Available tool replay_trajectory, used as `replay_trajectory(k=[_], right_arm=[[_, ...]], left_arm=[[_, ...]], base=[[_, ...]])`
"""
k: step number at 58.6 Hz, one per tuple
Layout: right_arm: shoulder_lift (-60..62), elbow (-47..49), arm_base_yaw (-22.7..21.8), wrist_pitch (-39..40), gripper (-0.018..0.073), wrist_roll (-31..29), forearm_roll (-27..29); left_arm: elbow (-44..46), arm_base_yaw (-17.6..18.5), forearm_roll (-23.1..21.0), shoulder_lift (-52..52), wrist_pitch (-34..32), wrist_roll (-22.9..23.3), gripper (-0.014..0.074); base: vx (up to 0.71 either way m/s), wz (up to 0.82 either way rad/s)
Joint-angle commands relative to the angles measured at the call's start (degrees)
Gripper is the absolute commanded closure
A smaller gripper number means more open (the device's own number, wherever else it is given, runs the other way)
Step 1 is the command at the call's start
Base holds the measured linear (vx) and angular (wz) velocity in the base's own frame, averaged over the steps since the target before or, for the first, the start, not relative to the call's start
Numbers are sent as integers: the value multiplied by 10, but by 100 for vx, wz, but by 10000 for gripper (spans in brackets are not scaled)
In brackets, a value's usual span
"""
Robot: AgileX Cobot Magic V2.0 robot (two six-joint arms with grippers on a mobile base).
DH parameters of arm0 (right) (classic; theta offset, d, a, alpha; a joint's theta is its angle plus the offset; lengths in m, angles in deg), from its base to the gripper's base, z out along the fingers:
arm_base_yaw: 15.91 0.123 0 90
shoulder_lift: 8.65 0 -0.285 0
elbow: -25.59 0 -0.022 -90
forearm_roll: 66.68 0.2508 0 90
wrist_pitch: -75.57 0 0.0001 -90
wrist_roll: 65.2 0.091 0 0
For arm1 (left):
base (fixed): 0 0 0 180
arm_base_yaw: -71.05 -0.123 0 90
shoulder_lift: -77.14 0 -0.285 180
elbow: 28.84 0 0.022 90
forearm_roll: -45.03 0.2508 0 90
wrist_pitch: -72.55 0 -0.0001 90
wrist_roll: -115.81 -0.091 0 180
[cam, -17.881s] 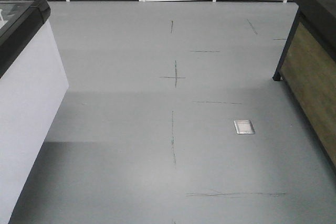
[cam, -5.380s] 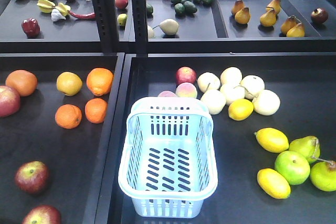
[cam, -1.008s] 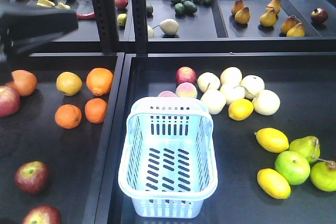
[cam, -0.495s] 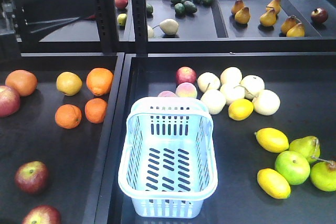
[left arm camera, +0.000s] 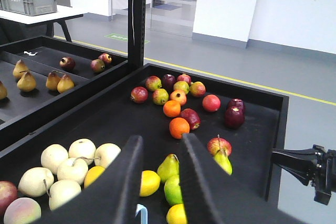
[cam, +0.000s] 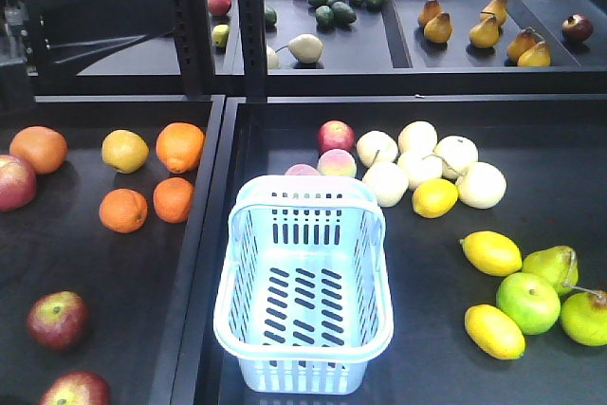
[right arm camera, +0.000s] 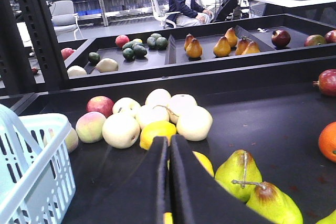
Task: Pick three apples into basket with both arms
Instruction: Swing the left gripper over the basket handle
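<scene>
While three apples (cam: 57, 320) lie left of the basket (cam: 305, 355), the left gripper (left arm camera: 160, 143) stands released and the right gripper (right arm camera: 168, 142) clenched empty.

I note the basket (cam: 303, 348) at the front of the right bin (cam: 531, 139), against the divider (cam: 204, 234). The three apples (cam: 57, 320) lie left of it in the left bin (cam: 85, 263), with the oranges (cam: 123, 211) behind the two front ones.

Black tray (right arm camera: 294, 124) under right gripper (right arm camera: 168, 139): basket (right arm camera: 29, 177) left of it, pale round fruits (right arm camera: 194, 121) ahead, green pears (right arm camera: 239, 174) right. Adjoining tray (cam: 85, 263) farther left: apples (cam: 57, 320), oranges (cam: 124, 211).
</scene>
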Motion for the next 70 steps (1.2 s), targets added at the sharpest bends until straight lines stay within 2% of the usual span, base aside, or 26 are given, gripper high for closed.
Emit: replay_trajectory(k=[1,10,16,20,27,36,43,50,58,65,70], right_arm=[[7,-8,-2,42,564,-4,-1],[7,-8,-2,42,564,-4,-1],[7,-8,-2,42,564,-4,-1],[7,-8,-2,42,564,-4,-1],[7,-8,-2,42,564,-4,-1],[7,-8,-2,42,564,-4,-1],[7,-8,-2,42,564,-4,-1],[7,-8,-2,42,564,-4,-1],[7,-8,-2,42,564,-4,-1],[7,-8,-2,42,564,-4,-1],[7,-8,-2,42,564,-4,-1]], left_arm=[[18,4,13,-8,2,6,411],[18,4,9,-2,-14,31,411],[13,4,-19,8,-43,31,411],[0,4,-49,14,-64,15,411],[-55,4,-105,16,-75,-41,411],[-113,4,-127,16,-69,-96,411],[-155,4,-237,15,-69,-156,411],[-171,10,-313,8,-59,-225,411],[-178,27,-380,8,-54,-332,411],[-178,62,-449,7,-25,-406,411],[-178,100,-499,-5,33,-456,411]], base=[[0,0],[0,0],[0,0],[0,0],[0,0],[0,0],[0,0],[0,0],[0,0],[0,0],[0,0]])
